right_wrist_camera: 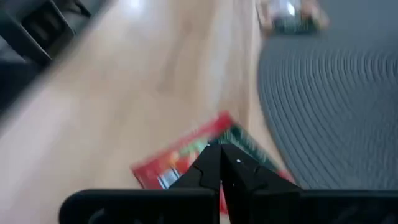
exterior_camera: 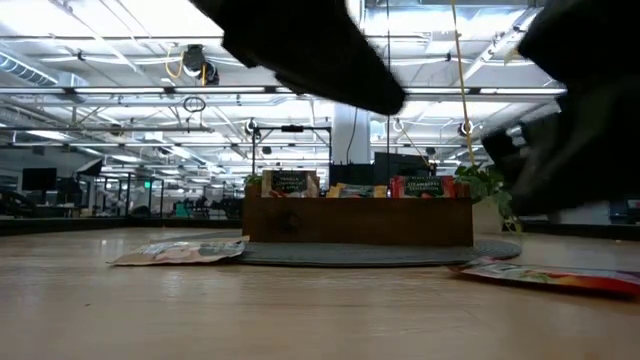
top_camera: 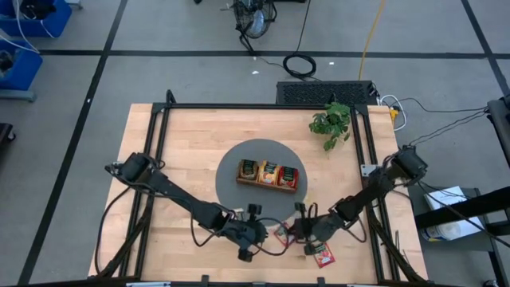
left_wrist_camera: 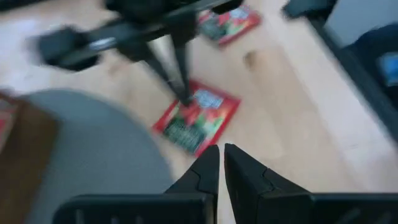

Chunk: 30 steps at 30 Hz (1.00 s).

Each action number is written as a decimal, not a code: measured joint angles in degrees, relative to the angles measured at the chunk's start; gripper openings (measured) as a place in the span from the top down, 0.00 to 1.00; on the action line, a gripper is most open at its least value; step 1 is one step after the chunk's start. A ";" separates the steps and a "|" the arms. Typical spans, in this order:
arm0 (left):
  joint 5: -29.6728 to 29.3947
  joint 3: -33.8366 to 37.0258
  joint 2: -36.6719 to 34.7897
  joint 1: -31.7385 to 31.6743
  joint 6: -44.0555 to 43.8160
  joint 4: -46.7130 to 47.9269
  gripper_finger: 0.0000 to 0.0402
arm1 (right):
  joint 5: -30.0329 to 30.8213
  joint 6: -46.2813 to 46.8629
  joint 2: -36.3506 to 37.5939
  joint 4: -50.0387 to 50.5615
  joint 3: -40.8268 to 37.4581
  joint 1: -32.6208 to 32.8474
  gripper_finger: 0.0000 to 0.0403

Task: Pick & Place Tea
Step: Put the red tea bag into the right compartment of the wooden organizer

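Note:
A red tea sachet (left_wrist_camera: 198, 119) lies flat on the wooden table beside the grey round mat (top_camera: 239, 163). My right gripper (left_wrist_camera: 185, 98) is shut, with its tips just above this sachet (right_wrist_camera: 186, 152). My left gripper (left_wrist_camera: 221, 160) hovers just short of the same sachet, shut and holding nothing. A second red sachet (top_camera: 323, 255) lies flat nearer the table's front edge. Another sachet (exterior_camera: 180, 251) lies flat at the mat's rim. The brown tray (top_camera: 268, 174) on the mat holds more upright sachets. My right gripper is just above the top face of the red sachet near one edge (left_wrist_camera: 189, 107) with its shut fingertips. The fingers slant down from the table's right side. The sachet lies flat on the table.
A small green plant (top_camera: 332, 123) stands at the far right of the table. Black frame rails (top_camera: 159, 135) run along the table's sides. Both arms meet close together near the front edge, in front of the mat.

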<state>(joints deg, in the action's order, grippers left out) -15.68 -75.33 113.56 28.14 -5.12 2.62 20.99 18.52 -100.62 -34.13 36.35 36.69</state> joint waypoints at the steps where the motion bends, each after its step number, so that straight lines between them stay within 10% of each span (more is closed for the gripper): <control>1: 1.02 0.00 0.73 0.01 0.01 -1.94 0.92 | 0.42 -0.15 1.14 1.11 0.11 -0.02 1.00; 6: 6.79 0.07 4.76 -0.69 2.01 -8.43 0.92 | 3.68 -0.97 5.16 10.39 0.00 -0.82 1.00; 14: 7.76 0.01 5.01 -3.63 -1.99 -7.16 0.92 | -19.57 -2.20 7.93 10.85 0.12 0.75 1.00; 30: 19.03 -0.02 9.62 -4.21 -6.78 -9.84 0.94 | -4.43 3.82 7.91 20.97 0.14 0.15 1.00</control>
<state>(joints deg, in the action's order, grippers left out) 3.35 -75.35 123.18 23.93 -11.90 -7.22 16.56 22.33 -92.71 -13.16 36.49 36.84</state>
